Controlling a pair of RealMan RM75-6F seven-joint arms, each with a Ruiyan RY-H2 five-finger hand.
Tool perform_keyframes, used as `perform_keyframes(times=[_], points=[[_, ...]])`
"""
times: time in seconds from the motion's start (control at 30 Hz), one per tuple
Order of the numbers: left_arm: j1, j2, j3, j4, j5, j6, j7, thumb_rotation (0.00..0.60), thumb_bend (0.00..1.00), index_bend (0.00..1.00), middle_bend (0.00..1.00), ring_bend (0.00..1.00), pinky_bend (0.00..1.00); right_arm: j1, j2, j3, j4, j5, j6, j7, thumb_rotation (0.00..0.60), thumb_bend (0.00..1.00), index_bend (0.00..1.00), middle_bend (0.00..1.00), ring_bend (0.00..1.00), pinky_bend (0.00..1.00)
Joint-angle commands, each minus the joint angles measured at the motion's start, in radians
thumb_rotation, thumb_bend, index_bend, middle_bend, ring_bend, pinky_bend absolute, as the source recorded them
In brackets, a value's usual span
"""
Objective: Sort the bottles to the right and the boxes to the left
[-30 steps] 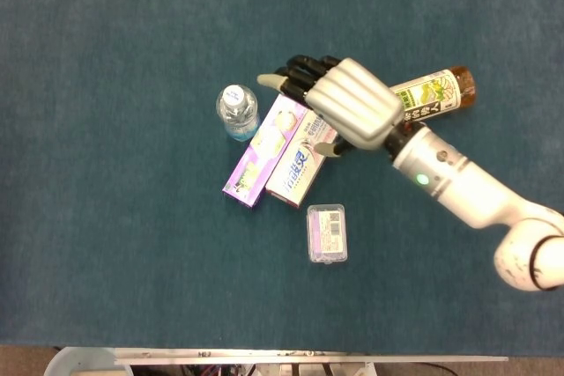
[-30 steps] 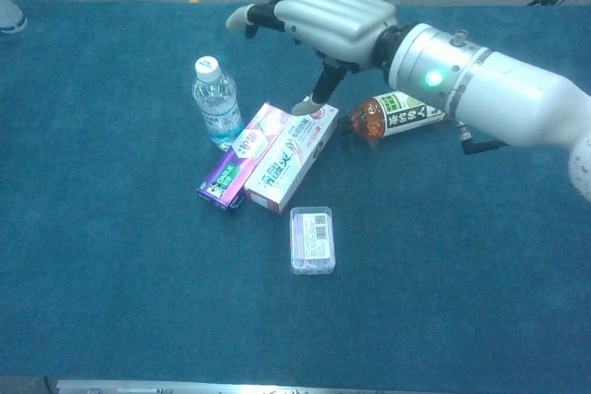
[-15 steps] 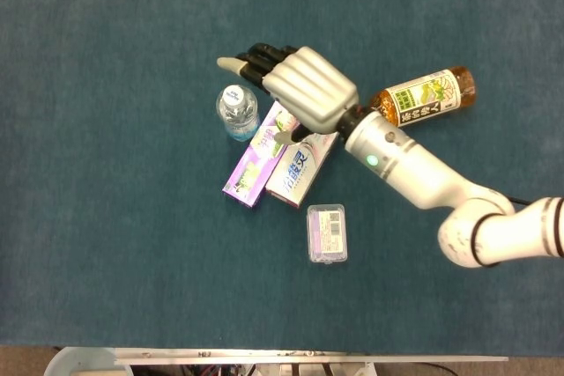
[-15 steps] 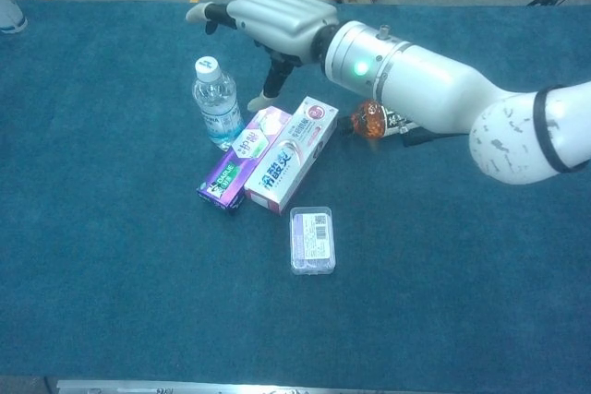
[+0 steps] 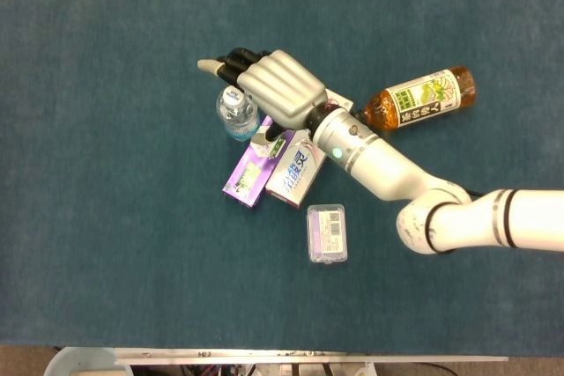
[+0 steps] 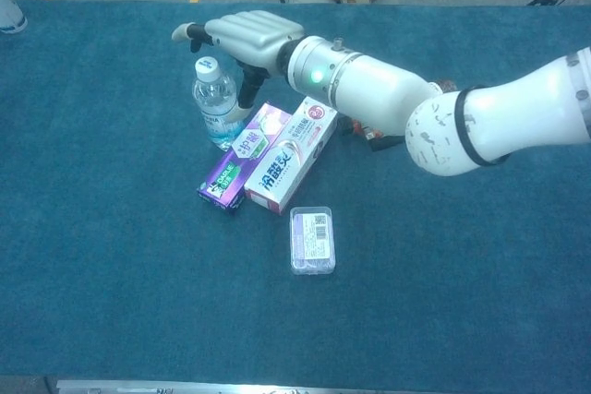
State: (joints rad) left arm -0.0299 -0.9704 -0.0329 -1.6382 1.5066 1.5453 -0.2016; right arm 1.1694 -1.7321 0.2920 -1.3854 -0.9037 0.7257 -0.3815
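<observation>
1. Reaching across the blue table (image 5: 106, 244), the right hand (image 5: 269, 90) hangs over the water bottle (image 5: 236, 112). Its fingers (image 6: 189, 32) are spread flat and it holds nothing. Its thumb points down beside the bottle, at about 3 o'clock from it.
2. The water bottle stands up straight near the middle of the table. It has a white cap.
3. The tea bottle (image 5: 423, 99) lies on its side at about 3 o'clock from the water bottle, well apart from it. In the chest view the arm hides most of it.
4. The purple box (image 5: 251, 165) lies flat at about 5 o'clock from the water bottle, just beside it.
5. The white box (image 5: 295, 169) lies right next to the purple box, side by side and touching.
6. The small case (image 5: 326, 233) lies flat at about 6 o'clock from the white box, near it.
7. The left hand is not seen in either view.
</observation>
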Motion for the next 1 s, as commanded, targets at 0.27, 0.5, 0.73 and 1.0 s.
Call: perform_keyframes(times=[0.27,0.5,0.73,1.0], points=[[0.008,0.005,0.004,0.003,0.005,0.005,-0.01,0.6,0.24,0.13,0.16,0.1,0.19,0.041,-0.083,-0.007,0.099,0.028,-0.017,0.013,0.6,0.08,0.12,0.25,0.18,0.44],[0.013,0.005,0.007,0.007,0.011,0.009,-0.022,0.6,0.24,0.13,0.16,0.1,0.18,0.042,-0.124,-0.003,0.15,0.011,0.016,0.026,0.6,0.31,0.41,0.39,0.35,0.68],[0.01,0.004,0.007,0.012,0.014,0.004,-0.024,0.6,0.24,0.13,0.16,0.1,0.18,0.035,-0.148,0.002,0.197,-0.013,0.026,0.053,0.6,0.34,0.57,0.48,0.44,0.77],[0.008,0.004,0.004,0.016,0.011,-0.001,-0.028,0.6,0.24,0.13,0.17,0.1,0.18,0.027,-0.151,0.015,0.198,-0.034,0.034,0.077,0.6,0.41,0.62,0.52,0.5,0.83]])
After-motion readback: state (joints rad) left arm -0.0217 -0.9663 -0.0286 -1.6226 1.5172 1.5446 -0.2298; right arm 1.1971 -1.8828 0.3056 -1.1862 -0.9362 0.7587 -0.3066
